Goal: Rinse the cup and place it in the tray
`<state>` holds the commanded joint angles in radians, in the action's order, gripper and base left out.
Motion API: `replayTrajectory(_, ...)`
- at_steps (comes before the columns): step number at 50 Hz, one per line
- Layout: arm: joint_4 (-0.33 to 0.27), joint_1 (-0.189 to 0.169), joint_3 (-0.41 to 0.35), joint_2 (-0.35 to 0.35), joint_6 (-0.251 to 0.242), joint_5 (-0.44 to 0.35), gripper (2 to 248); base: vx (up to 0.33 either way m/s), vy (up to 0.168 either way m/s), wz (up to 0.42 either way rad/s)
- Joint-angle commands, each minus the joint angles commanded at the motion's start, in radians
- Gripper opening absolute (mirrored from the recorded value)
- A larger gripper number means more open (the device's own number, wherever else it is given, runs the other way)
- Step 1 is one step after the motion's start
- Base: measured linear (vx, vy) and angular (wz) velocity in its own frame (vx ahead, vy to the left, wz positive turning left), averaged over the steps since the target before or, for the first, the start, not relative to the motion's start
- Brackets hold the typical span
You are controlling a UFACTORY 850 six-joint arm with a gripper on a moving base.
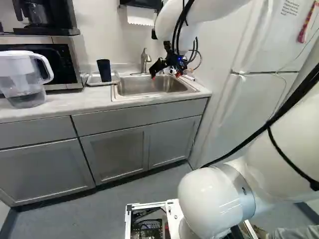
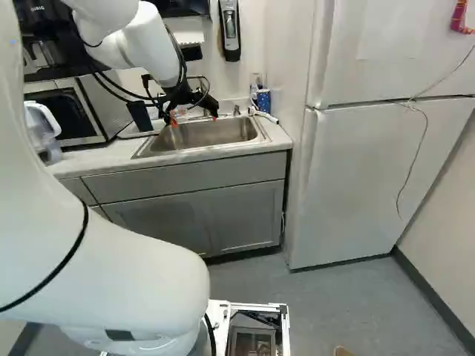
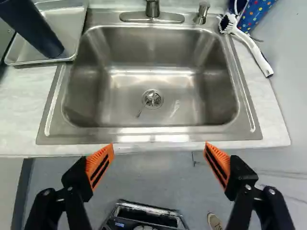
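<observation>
Pale marbled table (image 3: 29,110) holds a tall dark-blue cup (image 3: 36,29) ahead of widely parted black, orange-padded fingers (image 2: 174,120), the white arm (image 2: 152,44) bent downward.

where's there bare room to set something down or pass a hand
The sink looks bare, bordered by tray and faucet; the tray has some room between cup and sink. Crowded: the sink's far corner, where brush and dotted container sit close.

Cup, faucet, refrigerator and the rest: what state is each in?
Gripper: jaws open, nothing between them
Cup: upright in the tray
Faucet: no running water visible
Dish brush: lying down
Water pitcher: lid on
Microwave: closed
Refrigerator: doors closed
Cabinet doors: closed
</observation>
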<state>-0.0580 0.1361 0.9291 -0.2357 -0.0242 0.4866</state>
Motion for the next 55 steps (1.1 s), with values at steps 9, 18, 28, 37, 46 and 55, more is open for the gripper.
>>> replayTrajectory(9,0.000,0.000,0.000,0.000,0.000,0.000,247,-0.091,-0.062,0.014)
replayTrajectory(18,0.000,0.000,0.000,0.000,0.000,0.000,247,-0.090,-0.059,0.014)
replayTrajectory(28,0.000,0.000,0.000,0.000,0.000,0.000,247,-0.085,-0.058,0.015)
replayTrajectory(37,0.000,0.000,0.000,0.000,0.000,0.000,247,-0.088,-0.062,0.013)
replayTrajectory(46,0.000,0.000,0.000,0.000,0.000,0.000,247,-0.082,-0.058,-0.003)
replayTrajectory(55,0.000,0.000,0.000,0.000,0.000,0.000,247,-0.011,-0.007,0.004)
